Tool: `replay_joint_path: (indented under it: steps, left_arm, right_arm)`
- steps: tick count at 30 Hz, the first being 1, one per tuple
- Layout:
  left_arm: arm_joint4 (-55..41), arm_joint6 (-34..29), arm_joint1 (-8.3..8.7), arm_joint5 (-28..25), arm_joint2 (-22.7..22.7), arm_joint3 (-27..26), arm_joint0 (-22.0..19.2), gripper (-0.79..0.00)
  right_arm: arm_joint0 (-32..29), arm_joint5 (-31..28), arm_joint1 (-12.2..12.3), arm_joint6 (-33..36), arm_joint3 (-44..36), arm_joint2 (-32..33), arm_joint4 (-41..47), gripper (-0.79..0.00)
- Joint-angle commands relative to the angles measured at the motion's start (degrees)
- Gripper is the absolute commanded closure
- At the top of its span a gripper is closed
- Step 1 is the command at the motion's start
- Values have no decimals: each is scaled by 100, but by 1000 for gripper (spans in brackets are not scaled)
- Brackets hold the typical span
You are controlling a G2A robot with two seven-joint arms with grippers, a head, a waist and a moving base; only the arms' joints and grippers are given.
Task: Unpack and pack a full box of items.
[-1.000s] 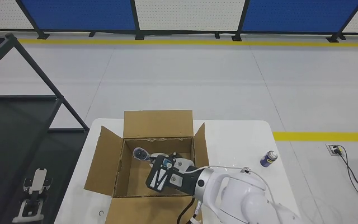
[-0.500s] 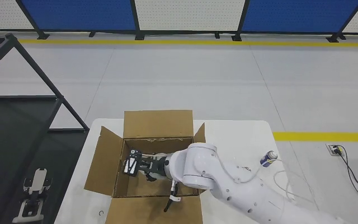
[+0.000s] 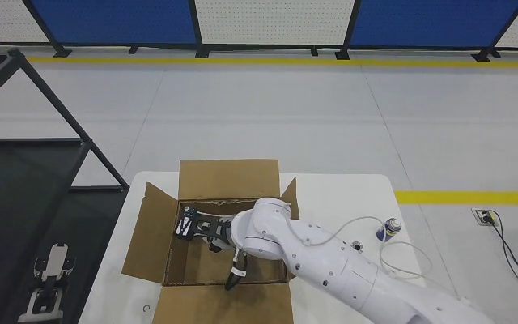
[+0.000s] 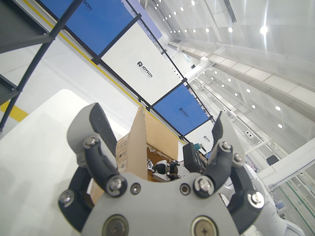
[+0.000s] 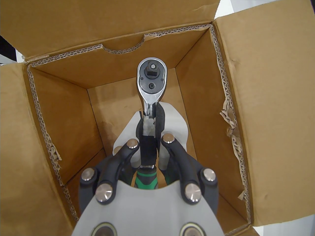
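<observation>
Box [image 3: 229, 178] sits open on white table [image 3: 340, 202]; blue panels [image 3: 113, 20] behind, perhaps partitions.

ratchet [image 5: 152, 79] handle: partly behind end effector [image 5: 150, 116] | box [image 3: 229, 178] flap: cropped

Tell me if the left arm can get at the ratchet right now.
Probably not. The ratchet is in the box, clamped in the right end effector. The open left end effector sits outside, with a cardboard flap in between.
</observation>
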Motion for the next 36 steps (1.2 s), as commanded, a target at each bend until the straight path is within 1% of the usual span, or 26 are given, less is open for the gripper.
replay_joint_path:
  steps: [1, 4, 6, 9, 12, 15, 20, 26, 32, 33, 36]
  left_arm:
    - [0, 0, 0, 0, 0, 0, 0, -785]
    - [0, 0, 0, 0, 0, 0, 0, -785]
    - [0, 0, 0, 0, 0, 0, 0, -785]
    - [0, 0, 0, 0, 0, 0, 0, -785]
    - [0, 0, 0, 0, 0, 0, 0, -785]
    - [0, 0, 0, 0, 0, 0, 0, -785]
    - [0, 0, 0, 0, 0, 0, 0, -785]
    - [0, 0, 0, 0, 0, 0, 0, -785]
    - [0, 0, 0, 0, 0, 0, 0, -785]
    - [0, 0, 0, 0, 0, 0, 0, -785]
    - [0, 0, 0, 0, 0, 0, 0, -785]
  right_arm:
    - [0, 0, 0, 0, 1, 0, 0, 0]
    - [-78, -68, 1, -127, 17, 20, -12, 0]
    - [-131, -20, -22, -139, 315, 52, -39, 0]
    - [-166, -162, -154, -191, 808, 1, 50, 0]
    - [-132, -284, -363, -252, 1371, -108, 91, 0]
    - [-77, -557, -590, -346, 1960, -179, 232, 0]
    - [-10, -697, -991, -409, 2653, -339, 226, 0]
    - [15, -670, -1438, -457, 3431, -480, 123, 0]
    - [72, -738, -1791, -519, 4026, -515, 62, 0]
    - [78, -719, -1840, -518, 4106, -512, 60, -40]
    - [96, -775, -1963, -541, 4313, -501, 45, -302]
